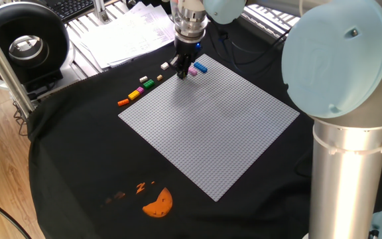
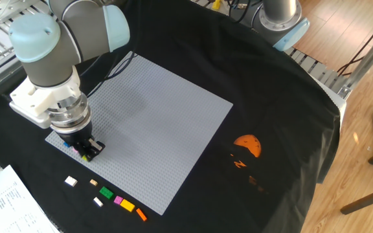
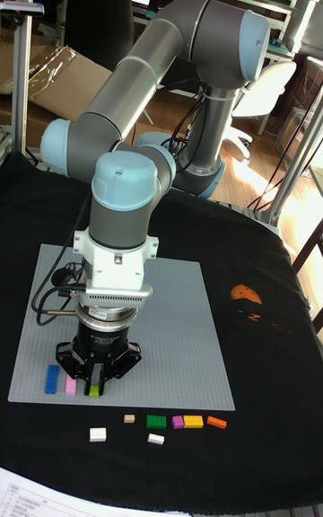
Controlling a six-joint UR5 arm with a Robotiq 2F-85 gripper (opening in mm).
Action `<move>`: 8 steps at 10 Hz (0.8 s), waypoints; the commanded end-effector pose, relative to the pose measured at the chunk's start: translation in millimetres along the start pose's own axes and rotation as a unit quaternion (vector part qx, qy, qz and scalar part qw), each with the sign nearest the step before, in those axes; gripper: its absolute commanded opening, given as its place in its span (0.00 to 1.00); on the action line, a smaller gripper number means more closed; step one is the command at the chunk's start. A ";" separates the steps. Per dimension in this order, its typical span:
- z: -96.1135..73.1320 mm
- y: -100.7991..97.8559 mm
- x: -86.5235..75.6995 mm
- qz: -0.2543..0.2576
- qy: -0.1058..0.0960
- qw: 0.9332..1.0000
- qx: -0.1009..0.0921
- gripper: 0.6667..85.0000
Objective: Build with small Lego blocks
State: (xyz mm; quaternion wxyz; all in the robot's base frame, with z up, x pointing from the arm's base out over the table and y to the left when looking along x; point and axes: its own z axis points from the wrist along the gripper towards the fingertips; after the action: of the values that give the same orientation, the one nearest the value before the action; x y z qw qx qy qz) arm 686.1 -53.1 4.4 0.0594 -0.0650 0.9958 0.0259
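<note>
My gripper (image 1: pixel 182 73) (image 2: pixel 87 153) (image 3: pixel 91 386) stands low over the near corner of the grey baseplate (image 1: pixel 211 126) (image 3: pixel 170 337), shut on a lime green block (image 3: pixel 91 389) that touches the plate. Right beside it on the plate sit a pink block (image 3: pixel 71 386) (image 1: pixel 192 72) and a blue block (image 3: pixel 51 379) (image 1: pixel 200 68). Off the plate, on the black cloth, lies a row of loose blocks: orange (image 1: pixel 123 102), yellow (image 1: pixel 134 95), pink (image 1: pixel 140 89), green (image 1: pixel 148 84), tan (image 1: pixel 160 78) and two white ones (image 1: pixel 164 66) (image 1: pixel 143 79).
An orange half-round print (image 1: pixel 158 203) (image 2: pixel 248 145) marks the cloth beside the plate. Paper sheets (image 1: pixel 131 30) and a black round device (image 1: pixel 22 43) lie past the cloth's edge. The arm's large base column (image 1: pixel 350 146) stands at the right.
</note>
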 end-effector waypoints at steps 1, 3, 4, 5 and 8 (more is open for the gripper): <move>-2.5 -0.4 1.6 0.008 0.001 1.000 -0.004 0.02; -1.7 -2.8 3.8 0.007 0.002 1.000 -0.004 0.02; -1.2 -3.7 4.4 0.007 0.002 1.000 -0.004 0.02; -0.3 -5.4 5.0 0.006 0.002 1.000 -0.002 0.02; 0.1 -5.0 3.9 0.008 0.001 1.000 -0.002 0.02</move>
State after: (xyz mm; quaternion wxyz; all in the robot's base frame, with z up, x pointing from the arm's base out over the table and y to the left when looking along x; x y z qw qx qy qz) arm 681.8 -58.7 2.8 0.0562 -0.0623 0.9962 0.0237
